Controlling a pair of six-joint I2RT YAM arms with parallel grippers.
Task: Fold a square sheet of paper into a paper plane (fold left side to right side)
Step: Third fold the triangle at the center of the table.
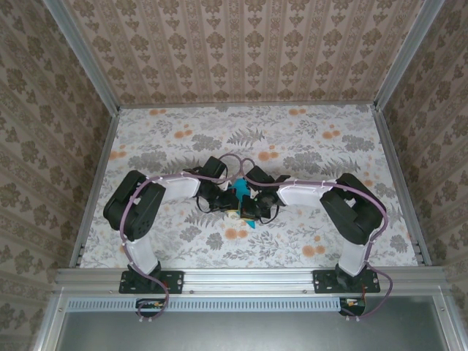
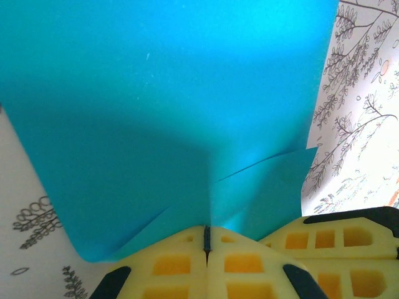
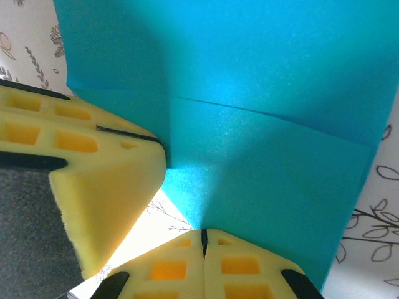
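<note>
The turquoise sheet of paper (image 1: 240, 190) lies on the table between both arms at the table's middle. It is folded into overlapping layers with a crease line (image 2: 262, 163). I cannot tell whether it has the paper plane's dart shape. My left gripper (image 2: 207, 233) is shut on the paper's (image 2: 162, 112) lower edge, its yellow fingers pressed together. My right gripper (image 3: 203, 235) is shut on the paper (image 3: 262, 124) too, close beside the left one. The left gripper's yellow fingers (image 3: 100, 168) show in the right wrist view. From above, the left gripper (image 1: 231, 206) and right gripper (image 1: 256, 208) nearly touch.
The floral tablecloth (image 1: 307, 139) covers the table, with patterned walls on three sides and an aluminium rail (image 1: 248, 278) at the near edge. Both arm bases stand on that rail. Purple cables loop along both arms.
</note>
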